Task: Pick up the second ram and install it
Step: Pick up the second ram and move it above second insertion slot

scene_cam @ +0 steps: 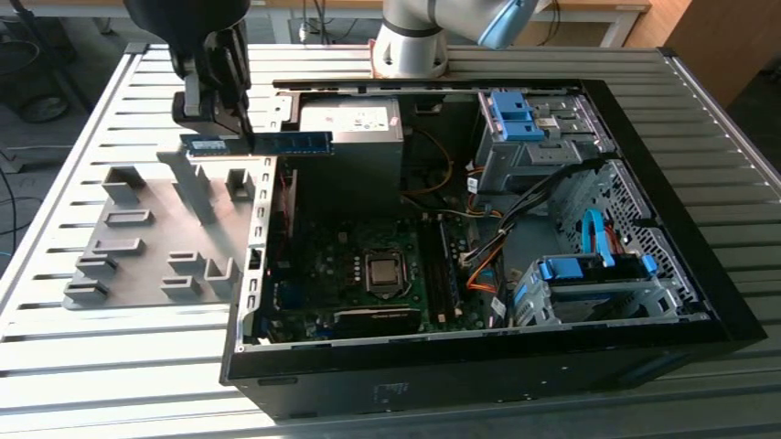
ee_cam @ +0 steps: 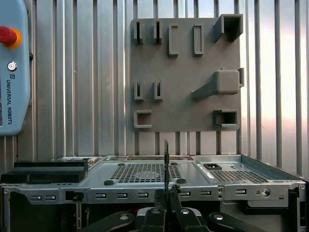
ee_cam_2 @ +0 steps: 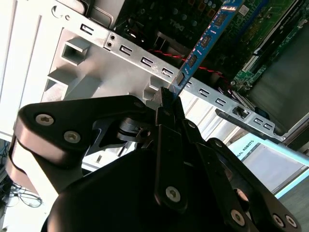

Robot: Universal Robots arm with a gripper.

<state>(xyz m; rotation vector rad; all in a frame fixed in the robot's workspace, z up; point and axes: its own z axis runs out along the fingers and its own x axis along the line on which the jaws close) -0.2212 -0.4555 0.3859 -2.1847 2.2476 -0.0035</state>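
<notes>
The second ram point(scene_cam: 287, 143), a thin blue-green stick, hangs level in the air above the open computer case's point(scene_cam: 683, 338) wall on the exterior view's left. My gripper point(scene_cam: 232, 137) is shut on the middle of it. One end of the stick reaches out over the case interior. In the second wrist view the second ram point(ee_cam_2: 207, 38) runs away from my gripper point(ee_cam_2: 169, 94) over the motherboard point(ee_cam_2: 270, 29). In the first wrist view the second ram point(ee_cam: 166, 162) shows edge-on above the gripper point(ee_cam: 166, 193). The motherboard point(scene_cam: 324, 270) lies inside the case.
The grey slotted holder point(scene_cam: 134, 247) lies on the slatted table point(scene_cam: 110, 366) beside the case; the same holder point(ee_cam: 186, 96) is in the first wrist view. Blue drive cages point(scene_cam: 586, 274) and cables point(scene_cam: 488, 251) fill the case's far side. The arm's base point(scene_cam: 409, 41) stands behind. A pendant point(ee_cam: 12, 67) lies on the table.
</notes>
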